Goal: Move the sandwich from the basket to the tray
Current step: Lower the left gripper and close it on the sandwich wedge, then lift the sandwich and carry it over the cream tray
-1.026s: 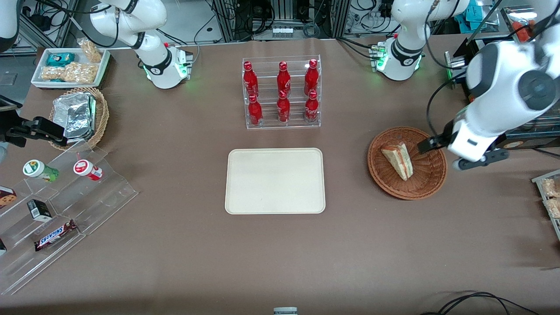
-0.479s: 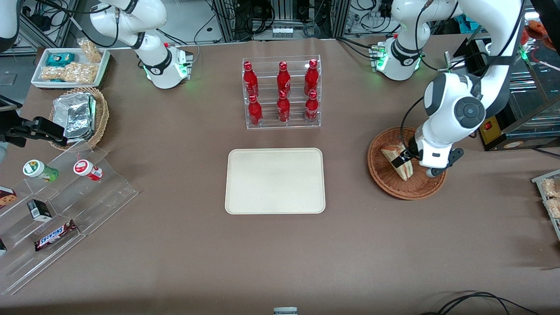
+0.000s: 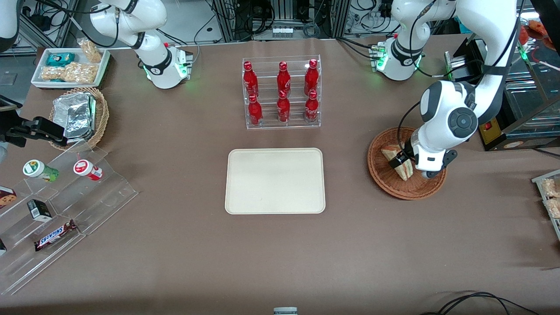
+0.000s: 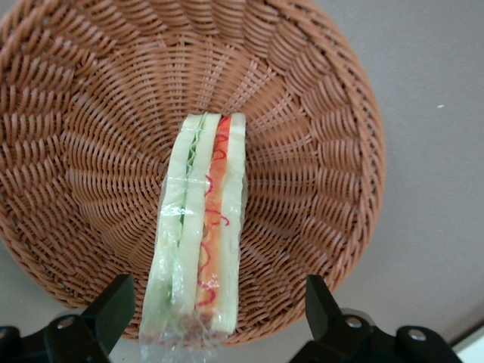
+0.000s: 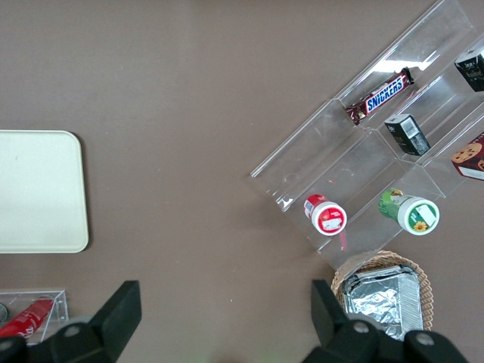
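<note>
The left arm's gripper (image 3: pixel 401 162) hangs over the round brown wicker basket (image 3: pixel 385 179), jaws spread above the triangular white-bread sandwich (image 4: pixel 198 234), not touching.

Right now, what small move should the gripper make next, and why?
Probably move down, still open. The gripper is open, still above the sandwich, which lies in the basket; the tray holds nothing yet.
</note>
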